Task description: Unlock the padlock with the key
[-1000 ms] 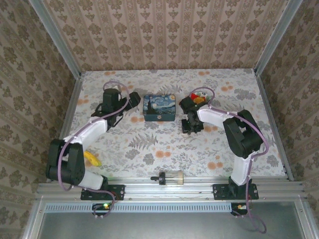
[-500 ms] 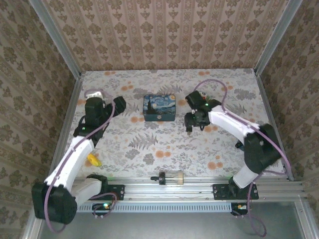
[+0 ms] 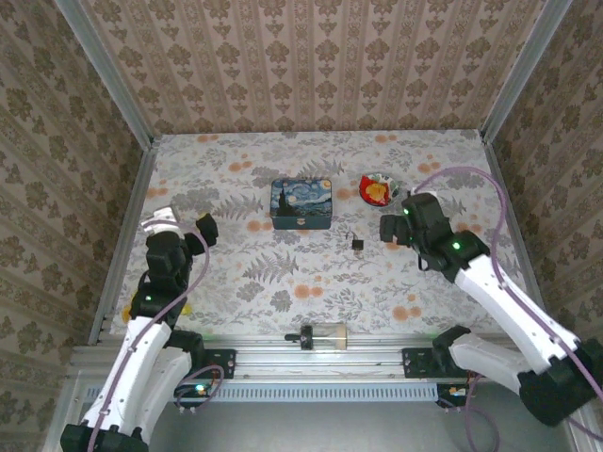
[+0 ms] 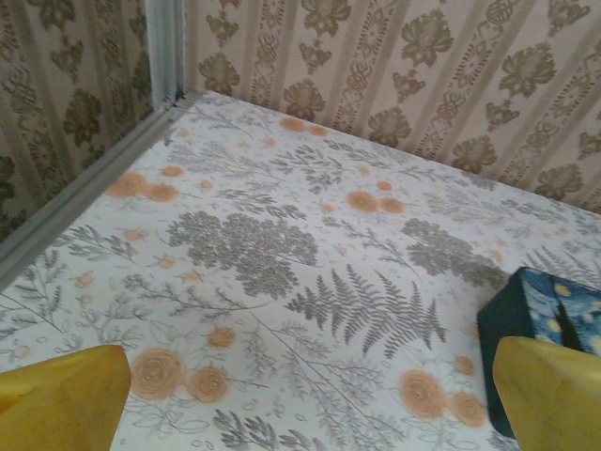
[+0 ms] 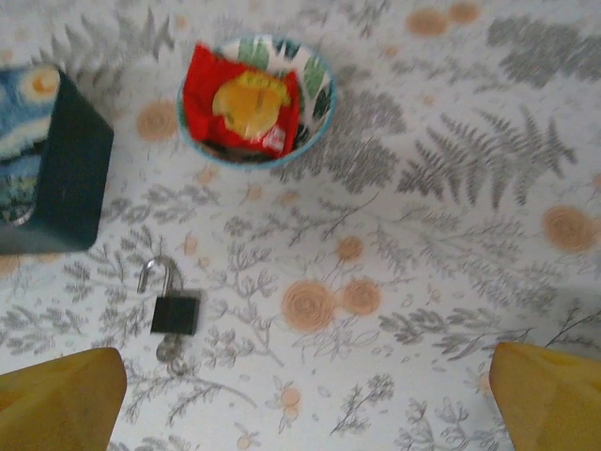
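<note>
Both arms have drawn back; left end effector (image 4: pixel 310 390) wide, empty; padlock (image 5: pixel 175 313) lies flat on the surface (image 3: pixel 283 273) between blue box (image 3: pixel 301 202) and right end effector (image 5: pixel 307 390), also wide and empty; probably light, stiff, slick, best pinched across its black body, key (image 5: pixel 171 353) at its base.

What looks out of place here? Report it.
The padlock lies flat on the table. Its shackle seems sprung free on one side, and the key is at its base. Nothing else looks spilled, askew or damaged.

Soft, even light, no glare
Right wrist shot's a bit blurry; jaws out of focus up close.
</note>
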Motion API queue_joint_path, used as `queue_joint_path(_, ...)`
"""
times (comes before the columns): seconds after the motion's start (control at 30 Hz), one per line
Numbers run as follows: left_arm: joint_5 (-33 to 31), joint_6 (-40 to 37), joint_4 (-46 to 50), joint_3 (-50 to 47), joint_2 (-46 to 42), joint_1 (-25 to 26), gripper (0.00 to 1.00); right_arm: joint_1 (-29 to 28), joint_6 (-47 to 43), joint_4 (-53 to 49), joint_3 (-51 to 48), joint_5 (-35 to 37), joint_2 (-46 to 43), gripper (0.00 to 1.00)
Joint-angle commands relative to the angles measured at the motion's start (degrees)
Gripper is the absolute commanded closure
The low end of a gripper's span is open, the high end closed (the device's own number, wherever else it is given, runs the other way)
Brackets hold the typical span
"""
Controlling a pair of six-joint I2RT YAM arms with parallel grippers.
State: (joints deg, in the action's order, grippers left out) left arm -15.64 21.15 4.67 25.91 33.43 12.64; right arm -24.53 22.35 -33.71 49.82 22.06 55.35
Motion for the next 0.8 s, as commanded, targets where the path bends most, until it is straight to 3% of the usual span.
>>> queue_joint_path(0.0,-3.0,-4.4,-6.6,-3.0,-0.5,-0.4,0.0,0.5,-1.8,7.9,-4.3,6.8,-6.3,0.0)
queue_joint_path(0.2,-4.5,-10.2,-21.3,-9.4,5.2,-0.9,0.0,1.4,-3.1,16.9,-12.8,16.5,-11.6,0.0)
queue_joint_path(0.47,0.7,-15.0,-34.4,-10.9,19.3,-7.4,0.0,4.2,-8.4,33.7,-20.2,16.6,-7.7,0.0)
queue_joint_path(0.77,9.2,-18.0,-53.2,-12.0,36.1,-13.0,0.0,10.4,-13.1,48.1,-22.6,10.7,2.1,0.0)
